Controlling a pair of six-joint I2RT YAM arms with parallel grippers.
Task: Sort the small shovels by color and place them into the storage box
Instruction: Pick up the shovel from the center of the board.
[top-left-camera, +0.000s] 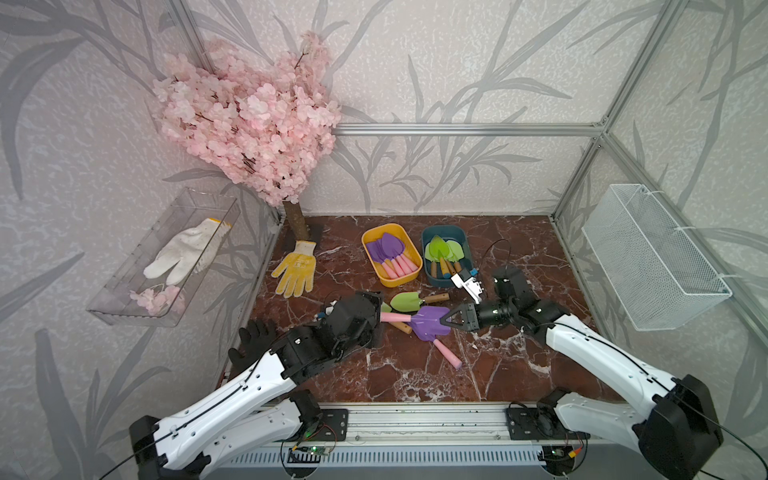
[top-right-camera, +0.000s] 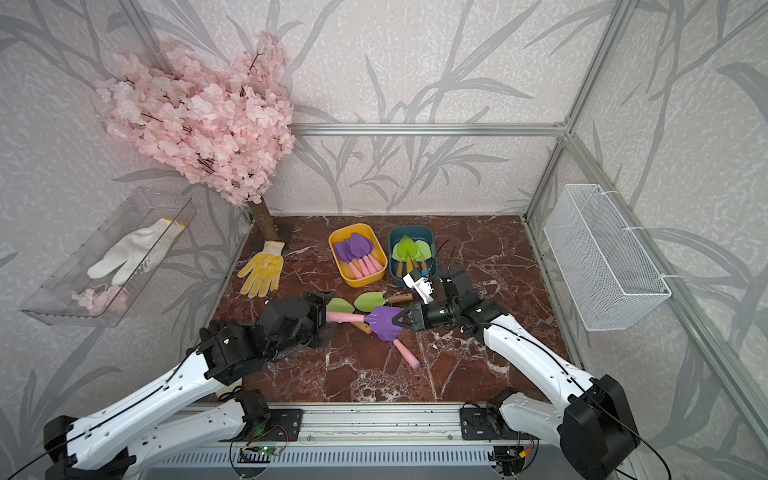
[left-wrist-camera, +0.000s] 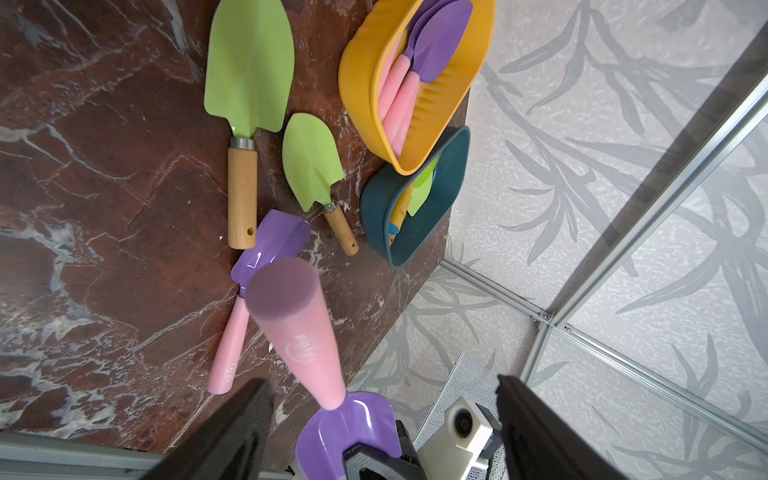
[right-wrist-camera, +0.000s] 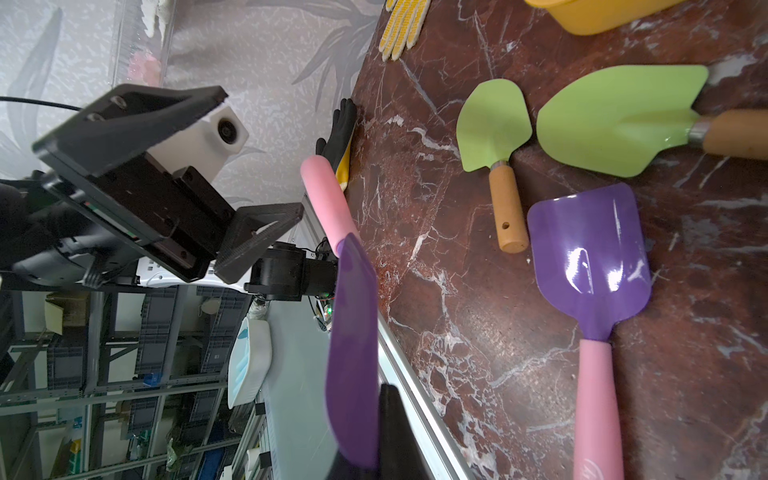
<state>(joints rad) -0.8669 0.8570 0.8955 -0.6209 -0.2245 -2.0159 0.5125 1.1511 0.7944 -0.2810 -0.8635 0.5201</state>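
**Hazards.** On the red-brown marble tabletop, a loose purple shovel, a large light green shovel with wooden handle and a smaller green shovel lie directly under the work. Anything you drop lands among them.

The yellow-orange plastic tub holds a close-packed row of purple shovels, so another may ride up on them and hang over the rim. The dark teal tub stands just beside it, and a short drift there would mis-sort.

The right claw is clamped on the thin, glossy blade of the lifted purple shovel with pink handle (a poor purchase, in my judgement). The long handle could lever the blade round or out.

**Position.** The blade sits in the right claw's shut fingers, clear of the table. The handle points toward the left claw, which stands wide open with a finger on either side of the handle's end, touching neither.
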